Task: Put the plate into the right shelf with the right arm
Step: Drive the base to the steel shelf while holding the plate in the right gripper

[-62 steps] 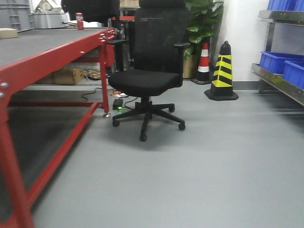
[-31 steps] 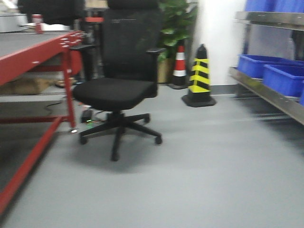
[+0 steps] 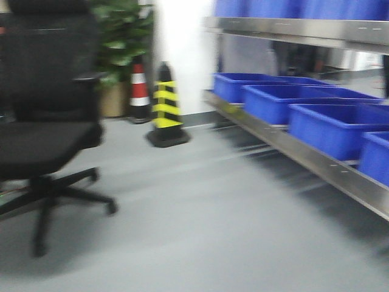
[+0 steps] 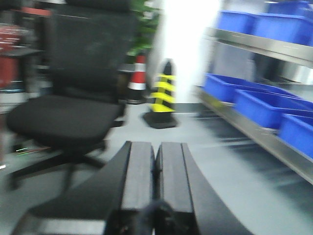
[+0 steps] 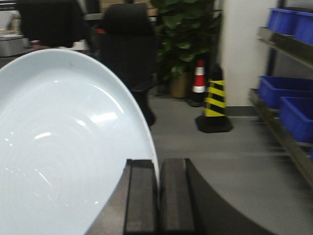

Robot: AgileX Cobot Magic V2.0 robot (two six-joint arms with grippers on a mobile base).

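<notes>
While the right hand point(image 5: 159, 196) pinches the plate point(image 5: 63, 147) by its rim, both fingers pressed shut on the edge, the plate fills the right wrist view from 7 to 10 o'clock. Its hollow face is turned to the camera, and it is well apart from any shelf board. The left hand point(image 4: 155, 181) is closed on nothing, its fingers touching.

In the front view the right shelf point(image 3: 316, 161) runs from 1 down to 4 o'clock, and its lower steel edge carries a row of blue bins point(image 3: 328, 125). The office chair point(image 3: 42, 121) sits at 9 o'clock and the striped cone point(image 3: 165, 109) near 11.

The step in hand looks like the approach to the shelf. To do it well, square the base to the shelf before reaching. Hold the grip firm, since a rim pinch lets a smooth plate swing. Choose a bare stretch of steel or a bin with room. The front view is smeared, so I cannot tell which spot is free; slowing down would help.
</notes>
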